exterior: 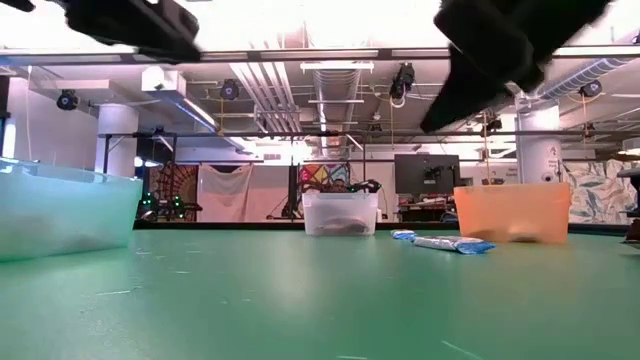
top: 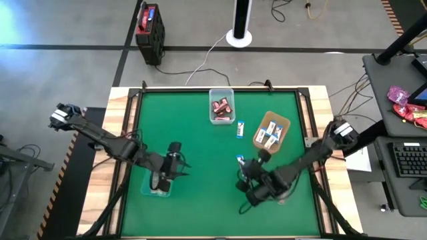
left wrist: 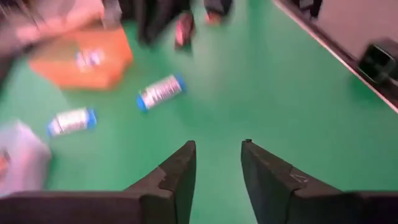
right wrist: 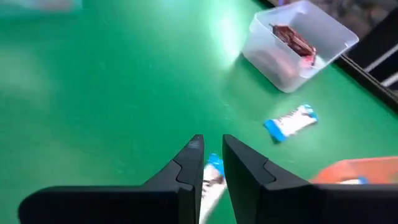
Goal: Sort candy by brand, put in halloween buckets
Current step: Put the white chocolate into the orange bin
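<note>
A green mat (top: 200, 147) covers the table, framed by a pale wooden border (top: 117, 127) and a dark rail, with grey floor around it; the low view looks level across the mat into a lit workshop with ceiling pipes and screens. On the floor beyond the far edge stand a black-and-red box (top: 149, 28) and a white post base (top: 239, 37), and a desk with a keyboard (top: 408, 160) sits off the right side. The mat's middle and near strip lie open. The clear tub (top: 221, 105) at the far edge holds dark red candy (top: 221, 106); the brown tray (top: 271, 131) toward the right holds blue-and-white pieces (top: 269, 133); the teal tub (top: 157, 187) is near the left front. The left gripper (top: 165, 179) hangs over the teal tub, its fingers (left wrist: 180, 171) apart and empty. The right gripper (top: 248, 188) is raised at the right front, its fingers (right wrist: 186, 163) nearly closed, with a blue-and-white candy (right wrist: 212, 173) on the mat beyond them. One loose blue-and-white candy (top: 241, 129) lies between the clear tub and the brown tray, another (top: 240, 159) nearer the right gripper.
</note>
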